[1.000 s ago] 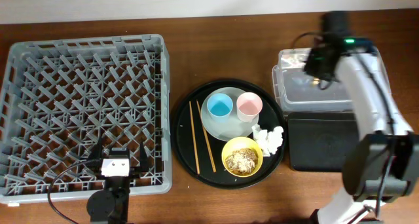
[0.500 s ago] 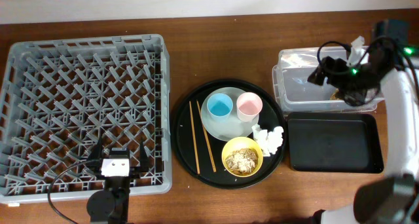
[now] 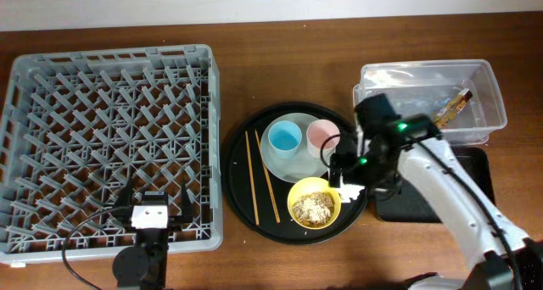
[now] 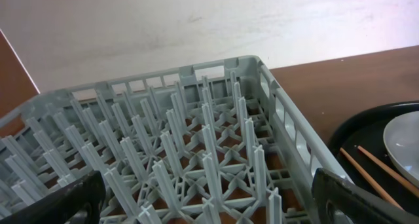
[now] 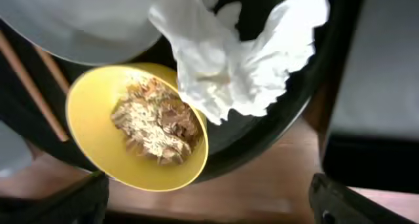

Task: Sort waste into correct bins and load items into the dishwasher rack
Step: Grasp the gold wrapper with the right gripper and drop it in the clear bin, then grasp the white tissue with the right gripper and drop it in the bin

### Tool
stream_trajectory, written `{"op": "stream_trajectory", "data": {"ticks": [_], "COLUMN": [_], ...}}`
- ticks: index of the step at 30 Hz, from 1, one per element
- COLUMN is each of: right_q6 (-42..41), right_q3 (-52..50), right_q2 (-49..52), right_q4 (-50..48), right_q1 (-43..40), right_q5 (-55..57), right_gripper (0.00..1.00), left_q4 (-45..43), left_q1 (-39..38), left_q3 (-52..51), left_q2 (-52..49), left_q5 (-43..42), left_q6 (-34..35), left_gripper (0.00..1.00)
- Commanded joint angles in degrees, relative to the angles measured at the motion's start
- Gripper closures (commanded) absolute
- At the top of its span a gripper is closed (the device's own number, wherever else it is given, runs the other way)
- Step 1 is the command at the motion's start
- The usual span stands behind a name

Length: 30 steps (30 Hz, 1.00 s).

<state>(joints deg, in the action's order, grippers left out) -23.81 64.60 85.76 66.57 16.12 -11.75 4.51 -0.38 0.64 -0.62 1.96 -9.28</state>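
R claw (image 5: 208, 201) wide open, nothing held: reach slightly fwd & down to crumpled white tissue (image 5: 229, 67) at round black tray's edge (image 3: 236, 167), just beside yellow bowl (image 5: 134, 129), long side approx along finger line; L claw (image 4: 209, 201), open too, well apart at grey lattice rack (image 3: 51, 69).

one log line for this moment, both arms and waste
right gripper: open, over crumpled white tissue | left gripper: open, at grey plastic rack edge | shiny gold-brown wrapper: in clear plastic tub
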Motion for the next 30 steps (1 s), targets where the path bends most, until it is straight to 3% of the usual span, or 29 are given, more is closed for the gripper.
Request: {"op": "stream_trajectory", "data": {"ticks": [1, 3, 11, 15, 16, 19, 20, 22, 25, 28, 30], "right_q6": [-2.21, -2.67, -4.17, -4.13, -4.15, -4.15, -4.13, -4.11, -1.95, -1.99, -2.21], "right_q3": [-1.55, -2.43, -16.87, -20.00, -20.31, -20.57, -20.41, -18.16, 0.94, 14.27, 13.29], "right_q2": [-0.37, -0.31, -0.09, -0.02, 0.07, 0.22, 0.15, -0.55, -3.76, -3.76, -2.58], "right_q4": [-1.18, -4.81, -25.92, -31.76, -32.37, -32.96, -32.72, -30.73, -18.45, -12.79, -15.96], "right_q1": [1.29, 1.29, 1.62, 1.62, 1.62, 1.62, 1.60, 1.40, 0.48, -4.46, -8.90], "right_q5": [4.31, 9.40, 10.05, 9.03, 9.03, 9.01, 8.98, 8.74, 10.14, 24.68, 31.23], "right_gripper": [0.06, 0.26, 0.25, 0.28, 0.32, 0.79, 0.85, 0.86, 0.94, 0.95, 0.91], "left_q4": [0.20, 0.20, 0.20, 0.20, 0.20, 0.20, 0.20, 0.20, 0.20, 0.20, 0.20], "left_q1": [-0.09, -0.09, -0.09, -0.09, -0.09, -0.09, -0.09, -0.09, -0.09, -0.09, -0.09], "left_q3": [-0.11, -0.11, -0.11, -0.11, -0.11, -0.11, -0.11, -0.11, -0.11, -0.11, -0.11], "left_q2": [0.33, 0.33, 0.33, 0.33, 0.33, 0.33, 0.33, 0.33, 0.33, 0.33, 0.33], "left_q5": [0.39, 0.39, 0.37, 0.39, 0.37, 0.39, 0.39, 0.39, 0.37, 0.37, 0.39], "left_q6": [-0.70, -0.70, -0.70, -0.70, -0.70, -0.70, -0.70, -0.70, -0.70, -0.70, -0.70], "left_gripper": [0.01, 0.00, 0.01, 0.01, 0.01, 0.00, 0.01, 0.01, 0.01, 0.01, 0.01]}}
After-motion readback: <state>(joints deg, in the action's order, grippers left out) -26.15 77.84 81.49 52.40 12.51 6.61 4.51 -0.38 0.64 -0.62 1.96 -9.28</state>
